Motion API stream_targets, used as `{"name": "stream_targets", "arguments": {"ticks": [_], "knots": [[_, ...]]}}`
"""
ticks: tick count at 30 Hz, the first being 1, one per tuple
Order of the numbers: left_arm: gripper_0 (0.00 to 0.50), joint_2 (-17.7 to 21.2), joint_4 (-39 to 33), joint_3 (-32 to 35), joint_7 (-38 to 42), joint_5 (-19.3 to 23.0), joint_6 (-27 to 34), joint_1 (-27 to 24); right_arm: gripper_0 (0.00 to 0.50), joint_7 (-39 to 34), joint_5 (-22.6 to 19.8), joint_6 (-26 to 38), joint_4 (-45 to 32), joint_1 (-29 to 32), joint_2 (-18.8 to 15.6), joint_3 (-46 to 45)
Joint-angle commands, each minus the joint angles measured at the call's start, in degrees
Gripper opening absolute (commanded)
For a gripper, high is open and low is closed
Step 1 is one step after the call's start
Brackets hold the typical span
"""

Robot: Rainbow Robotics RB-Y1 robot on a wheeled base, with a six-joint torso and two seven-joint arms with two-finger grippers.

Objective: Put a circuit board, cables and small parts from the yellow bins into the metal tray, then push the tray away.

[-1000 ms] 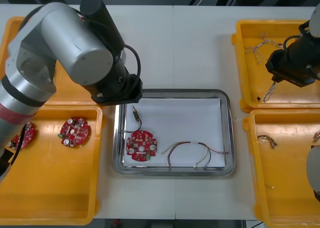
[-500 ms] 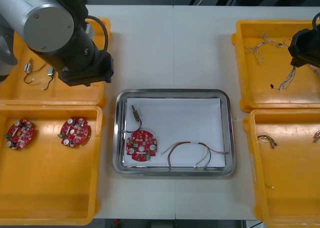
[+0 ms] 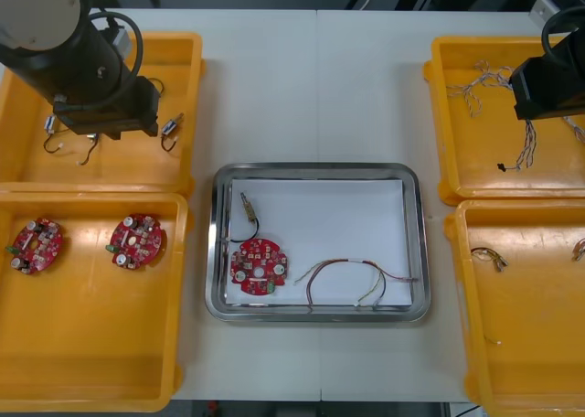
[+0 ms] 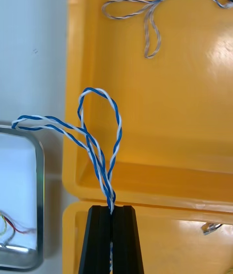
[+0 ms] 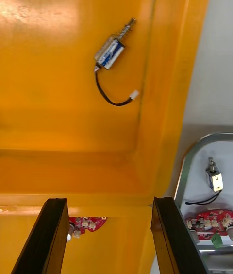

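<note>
Right wrist view: right claw [image 4: 111,210] pinches a blue and white cable [image 4: 110,190]; left wrist view: left claw [image 5: 109,201] hangs spread above a yellow bin [image 5: 58,118].

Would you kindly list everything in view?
Bins: four, yellow, two per side.
Tray: one, metal, white inside, centre.
Circuit boards: three, red; one in tray, two in near-left bin.
Small metal parts: one in tray, others in far-left bin.
Red and yellow cable: one, in tray.
Twisted cables: blue and white; one held, another in far-right bin.
Left end effector: black, open, above far-left bin.
Right end effector: black, shut on twisted cable, above far-right bin.
</note>
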Motion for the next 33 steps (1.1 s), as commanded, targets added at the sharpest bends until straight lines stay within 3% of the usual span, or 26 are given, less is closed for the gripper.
{"name": "stream_targets", "arguments": {"ticks": [1, 10, 14, 26, 33], "knots": [[0.500, 3.07, 2.84, 3.06, -5.57, -1.13, -0.29, -3.61, 0.000, 4.64, -4.75, 0.23, -6.53, -0.82, -4.22, 4.39], [0.500, 3.42, 9.43, 4.82, -15.24, -2.80, -4.51, -3.61, 0.000, 6.57, -7.65, 0.23, -18.30, -0.99, -4.49, 13.70], [0.500, 3.42, 12.42, 5.08, -19.02, -3.85, -6.97, -3.61, 0.000, 7.45, -7.65, 0.23, -20.85, -2.57, -2.73, 18.98], [0.500, 3.33, 19.71, 6.13, -27.46, -6.23, -12.07, -3.61, 0.000, 11.58, -4.83, -3.77, -15.84, -9.52, 5.53, 33.83], [0.500, 3.15, 24.19, 6.13, -29.83, -6.31, -17.34, -3.70, 0.000, 25.91, -1.93, -7.38, -8.90, -10.40, 10.28, 35.76]]}}
